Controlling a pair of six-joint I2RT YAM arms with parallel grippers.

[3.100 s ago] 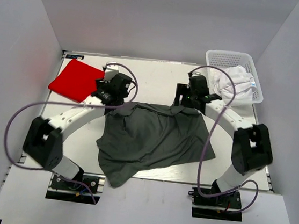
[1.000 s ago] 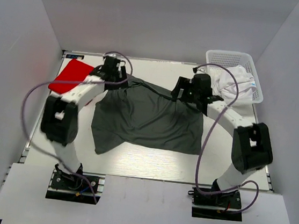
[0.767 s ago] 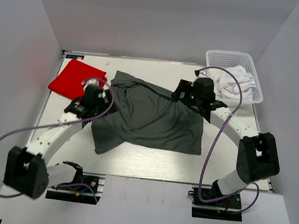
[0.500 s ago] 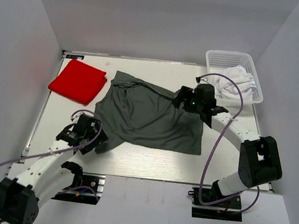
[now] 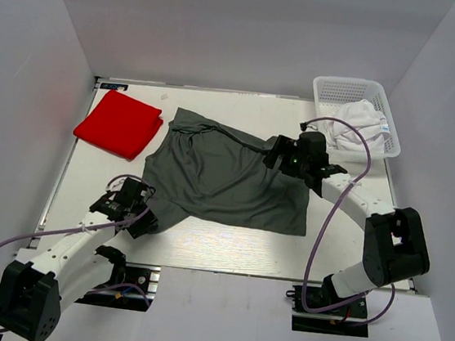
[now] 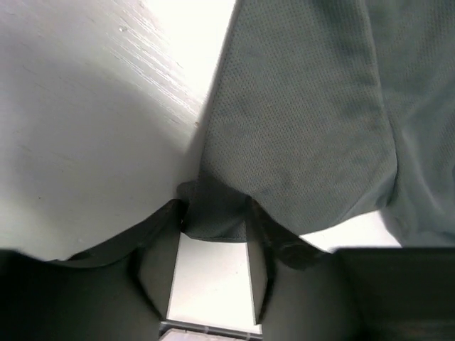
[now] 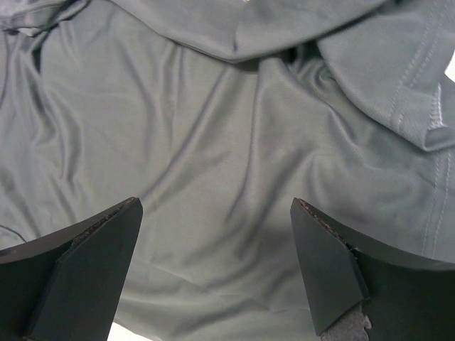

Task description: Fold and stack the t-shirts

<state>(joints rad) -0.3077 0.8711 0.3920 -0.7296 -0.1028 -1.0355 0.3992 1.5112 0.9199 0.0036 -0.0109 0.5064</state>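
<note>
Dark grey t-shirt (image 5: 226,179): spread rumpled mid-tabletop (image 5: 227,245); red t-shirt (image 5: 119,124) folded at 10 o'clock.
Risk: the 7 o'clock hem corner could slip if only its edge is caught.
Left gripper (image 5: 144,220): laid low; jaws half open astride that corner, nothing pinched.
Right gripper (image 7: 215,206): held over the 2 o'clock sleeve; jaws wide, empty.

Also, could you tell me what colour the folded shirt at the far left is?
The folded shirt is bright red; the top view shows it best.

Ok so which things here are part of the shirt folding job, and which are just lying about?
Part of the job: dark grey t-shirt, red t-shirt, white t-shirt.
Just lying about: white mesh basket.
</note>
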